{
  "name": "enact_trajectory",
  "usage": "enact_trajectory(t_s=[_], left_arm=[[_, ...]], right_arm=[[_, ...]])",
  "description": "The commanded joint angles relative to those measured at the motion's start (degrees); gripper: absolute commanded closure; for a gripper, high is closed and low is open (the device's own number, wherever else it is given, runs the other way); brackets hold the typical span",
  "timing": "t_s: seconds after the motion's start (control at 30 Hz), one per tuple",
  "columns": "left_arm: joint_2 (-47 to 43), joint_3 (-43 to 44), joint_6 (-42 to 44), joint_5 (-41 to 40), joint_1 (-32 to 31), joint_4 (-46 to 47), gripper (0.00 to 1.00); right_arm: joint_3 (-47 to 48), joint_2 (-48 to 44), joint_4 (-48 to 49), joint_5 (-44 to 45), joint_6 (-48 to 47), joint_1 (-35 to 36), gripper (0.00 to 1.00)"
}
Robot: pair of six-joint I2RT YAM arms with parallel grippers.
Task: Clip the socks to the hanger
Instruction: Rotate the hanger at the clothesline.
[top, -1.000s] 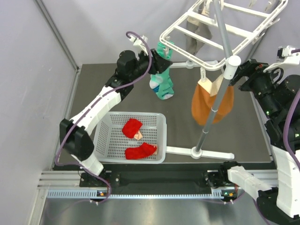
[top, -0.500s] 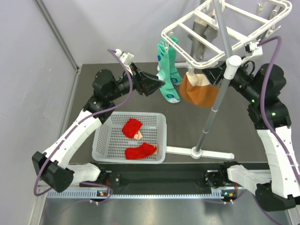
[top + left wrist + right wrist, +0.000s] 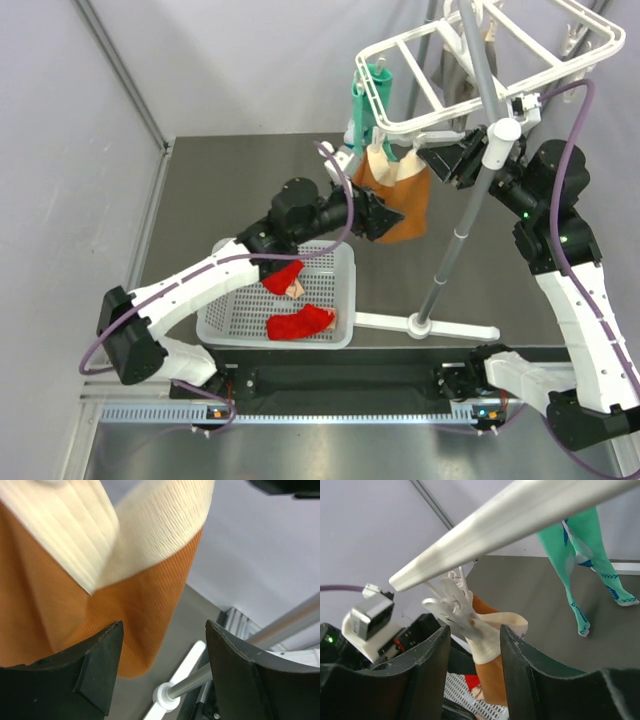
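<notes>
— Checking containers: white perforated plastic basket (image 3: pixel 343 300), lower left of the top view, holds two red fabric socks with tan toes (image 3: pixel 299 322).
— Mint-green socks (image 3: pixel 564 575) hang from the white plastic frame hanger (image 3: pixel 520 517), upper centre. Orange-brown socks with cream cuffs (image 3: pixel 408 197) hang beside them, facing the left gripper (image 3: pixel 162 627).
— Jaws?
— Left spread wide, gripping nothing. Right gripper (image 3: pixel 475 629) straddles a white clip (image 3: pixel 452 605); pinched or not, can't tell.

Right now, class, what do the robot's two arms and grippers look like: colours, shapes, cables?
The left arm and right arm have white shell links joined by rounded black joints, each trailed by a looping purple cable. The left gripper and right gripper are black, with two chunky matte fingers.
</notes>
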Motion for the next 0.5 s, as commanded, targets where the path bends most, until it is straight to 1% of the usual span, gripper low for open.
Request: enact_trajectory(t_s=[0.0,0.03,0.13,0.17,0.23,0.27,0.37,0.4,0.47], left_arm=[[1.2,3.2,5.1,-12.9,-4.0,4.0,0.27],[1.8,3.3,5.6,-17.0,-4.4,4.7,0.26],[5.4,5.1,7.1,-21.6,-4.8,5.4,0.26],[7.2,5.8,7.1,-24.6,-4.8,5.1,0.26],[9.0,8.2,8.3,-26.3,-4.8,3.7,0.27],[10.2,8.5,8.3,-28.7,-4.8,3.6,0.31],[11.8,10.1,8.9,-31.6,-4.8,3.4,0.45],[12.0,10.4,9.3,-34.0,-4.7,3.4,0.58],[12.7,11.6,10.4,-35.9,-4.6,2.6,0.72]], right_arm=[[-0.2,-1.5,4.3,0.8,2.5,1.0,0.56],[-0.3,-1.5,4.5,0.8,2.7,1.1,0.55],[-0.6,-1.8,4.5,1.3,3.0,1.2,0.55],[-0.7,-2.0,4.6,1.3,3.0,1.2,0.55],[-0.8,-2.2,4.6,1.4,3.2,1.2,0.54],[-0.9,-2.4,4.5,1.4,3.1,1.2,0.54],[-0.8,-2.7,4.0,1.5,2.9,1.2,0.53],[-0.6,-2.8,3.7,1.7,2.7,1.2,0.53],[-0.3,-3.0,2.9,2.2,2.4,1.2,0.5]])
